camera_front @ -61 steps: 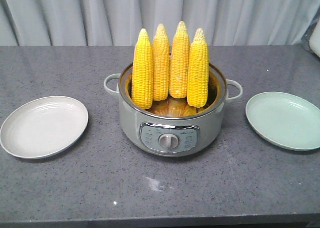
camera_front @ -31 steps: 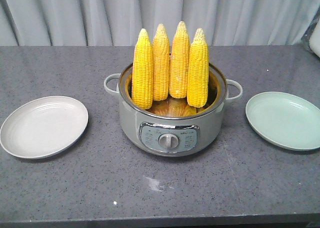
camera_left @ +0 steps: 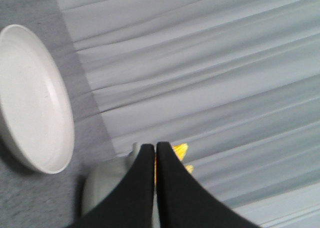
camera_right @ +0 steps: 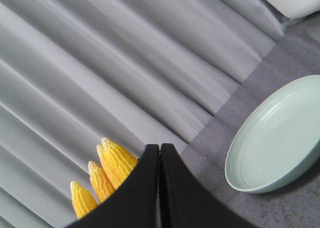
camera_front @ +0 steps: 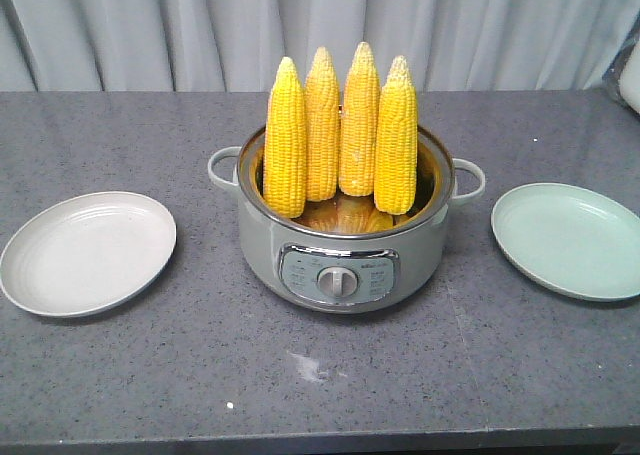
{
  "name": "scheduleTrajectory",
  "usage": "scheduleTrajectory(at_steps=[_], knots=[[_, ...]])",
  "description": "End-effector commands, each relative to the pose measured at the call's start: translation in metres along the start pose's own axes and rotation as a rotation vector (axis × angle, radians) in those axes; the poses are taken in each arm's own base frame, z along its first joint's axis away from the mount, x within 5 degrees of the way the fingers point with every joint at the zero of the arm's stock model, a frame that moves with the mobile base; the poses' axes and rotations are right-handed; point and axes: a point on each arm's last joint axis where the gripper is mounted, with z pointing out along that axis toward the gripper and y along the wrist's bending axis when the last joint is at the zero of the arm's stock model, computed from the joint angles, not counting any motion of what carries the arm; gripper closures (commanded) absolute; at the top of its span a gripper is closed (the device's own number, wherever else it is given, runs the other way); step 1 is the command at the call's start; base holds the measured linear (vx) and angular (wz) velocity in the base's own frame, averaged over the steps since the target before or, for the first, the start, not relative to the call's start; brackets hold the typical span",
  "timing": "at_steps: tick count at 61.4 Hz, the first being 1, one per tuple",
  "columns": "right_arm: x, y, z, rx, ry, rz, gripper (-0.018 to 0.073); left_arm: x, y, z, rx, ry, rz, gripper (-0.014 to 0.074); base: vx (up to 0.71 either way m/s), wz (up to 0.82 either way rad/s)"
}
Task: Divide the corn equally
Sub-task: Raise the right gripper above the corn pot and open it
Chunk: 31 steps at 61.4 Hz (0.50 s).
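Nothing's moved since a sec ago. Four corn cobs (camera_front: 340,140) stand tips-up in the pot (camera_front: 340,265), middle of the tabletop (camera_front: 200,375), easy top grabs. One white plate (camera_front: 88,252) sits near the left edge and a green plate (camera_front: 570,240) near the right, prob one per arm. The left gripper (camera_left: 155,153) & right gripper (camera_right: 159,153) are both pinched closed, holding nothing.

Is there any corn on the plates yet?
No, the white plate and the green plate lie bare, and all four cobs stand in the pot.
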Motion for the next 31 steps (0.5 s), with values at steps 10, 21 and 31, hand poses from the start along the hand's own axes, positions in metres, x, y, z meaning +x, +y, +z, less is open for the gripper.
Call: scheduleTrajectory(at_steps=[10,21,31], knots=[[-0.043,0.068,-0.008,-0.068,-0.004,-0.386,0.0564,-0.020,-0.075,-0.016,0.234,-0.108,0.293,0.0603,0.00,0.00],[-0.065,0.113,0.004,-0.018,0.186,-0.719,0.0560,-0.020,-0.109,-0.025,0.268,-0.068,0.557,0.0603,0.00,0.00],[-0.080,0.157,0.038,-0.154,0.275,-0.845,0.0549,-0.019,-0.124,-0.015,0.231,0.005,0.648,0.0603,0.00,0.00]])
